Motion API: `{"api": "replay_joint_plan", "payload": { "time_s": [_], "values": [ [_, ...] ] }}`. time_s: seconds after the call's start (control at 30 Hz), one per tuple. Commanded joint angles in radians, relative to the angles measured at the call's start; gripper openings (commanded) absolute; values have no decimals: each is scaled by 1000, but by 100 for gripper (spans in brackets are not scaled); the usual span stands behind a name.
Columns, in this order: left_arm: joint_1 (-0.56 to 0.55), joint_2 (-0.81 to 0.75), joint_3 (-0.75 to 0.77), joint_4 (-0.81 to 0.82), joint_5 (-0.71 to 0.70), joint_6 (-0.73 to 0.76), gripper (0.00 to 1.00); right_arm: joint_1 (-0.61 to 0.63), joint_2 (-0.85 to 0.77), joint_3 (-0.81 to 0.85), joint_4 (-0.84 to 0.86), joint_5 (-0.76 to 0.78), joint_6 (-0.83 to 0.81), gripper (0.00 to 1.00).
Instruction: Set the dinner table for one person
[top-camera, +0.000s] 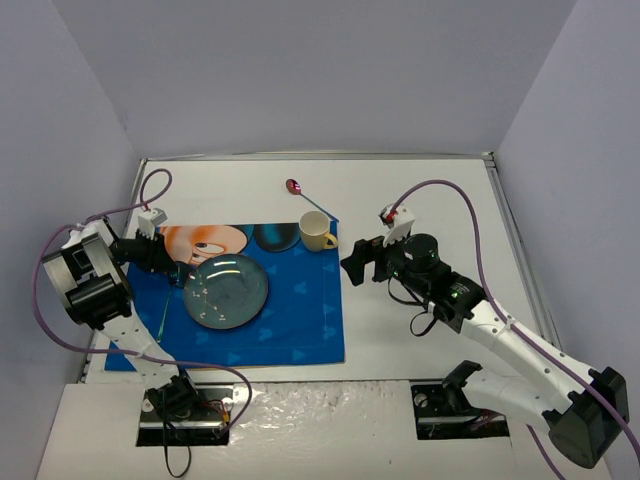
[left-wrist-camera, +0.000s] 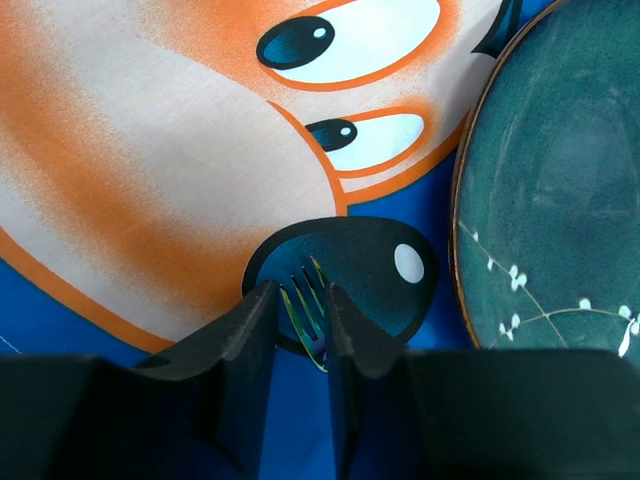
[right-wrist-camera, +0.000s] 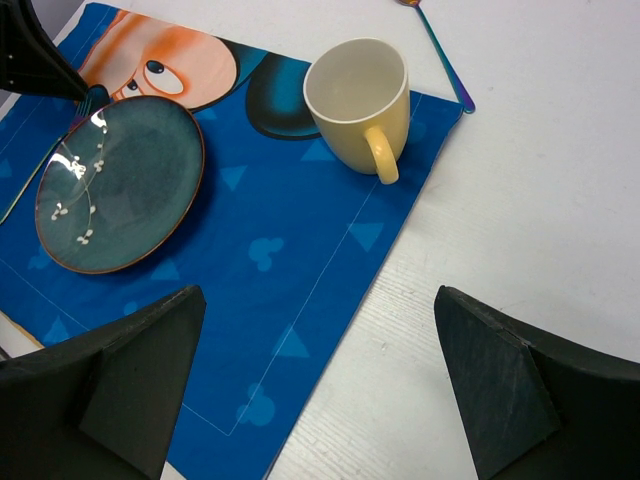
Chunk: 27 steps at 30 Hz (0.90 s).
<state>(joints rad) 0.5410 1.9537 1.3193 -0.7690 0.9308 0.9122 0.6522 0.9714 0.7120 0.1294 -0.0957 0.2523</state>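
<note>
Dinner table (top-camera: 430, 190): white top with a thin metal rim along the far and right edges, carrying everything else, grey walls on three sides. Blue cloth placemat (right-wrist-camera: 300, 260) on its left half, printed with a big orange and cream cartoon face with upturned eyes and a dark round nose, plus pale blue triangles and mouse-head shapes; the print is pictures only. Teal plate (right-wrist-camera: 120, 180) with a brown rim and a white blossom sprig, lying on the mat just below the face. Cream-yellow mug (right-wrist-camera: 358, 95) upright on the mat's far right corner, handle toward the arms. Spoon (top-camera: 294, 186) on bare table beyond the mug, pinkish bowl far left, handle running to the mat's corner. Left gripper (left-wrist-camera: 300, 295) low over the cartoon nose, left of the plate, set narrow; iridescent fork (left-wrist-camera: 310, 325) has its tines between the black fingers (left-wrist-camera: 245, 340); cannot tell whether they press on it. Fork handle runs back along the mat's left side. Right gripper (right-wrist-camera: 318, 300) spread wide, holding nothing, above the mat's right edge and the bare table beside it.
</note>
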Motion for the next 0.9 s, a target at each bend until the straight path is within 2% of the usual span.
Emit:
{"api": "replay_joint_plan", "payload": {
  "time_s": [0.0, 0.13, 0.23, 0.37, 0.43, 0.47, 0.63, 0.8, 0.87],
  "values": [
    [13, -58, 25, 21, 15, 10, 25, -14, -8, 9, 48, -9, -6, 96],
    [19, -109, 9, 95, -4, -61, 32, -22, -16, 10, 47, -10, -6, 96],
    [19, -178, -15, 220, -34, -210, 38, -27, -19, 13, 47, -14, -7, 96],
    [13, -350, -111, 455, -199, -446, 57, -30, -19, 17, 48, -21, -3, 96],
    [5, -414, -146, 494, -261, -511, 61, -32, -17, 19, 47, -24, -2, 96],
    [-10, -496, -190, 528, -326, -541, 63, -33, -15, 20, 47, -25, -1, 96],
    [-138, -686, -271, 515, -622, -656, 73, -38, 3, 31, 47, -24, 5, 96],
    [-251, -843, -318, 486, -741, -798, 79, -52, 53, 70, 39, -28, 8, 96],
    [-290, -902, -326, 464, -774, -845, 85, -62, 83, 96, 32, -29, 6, 96]
  ]
}}
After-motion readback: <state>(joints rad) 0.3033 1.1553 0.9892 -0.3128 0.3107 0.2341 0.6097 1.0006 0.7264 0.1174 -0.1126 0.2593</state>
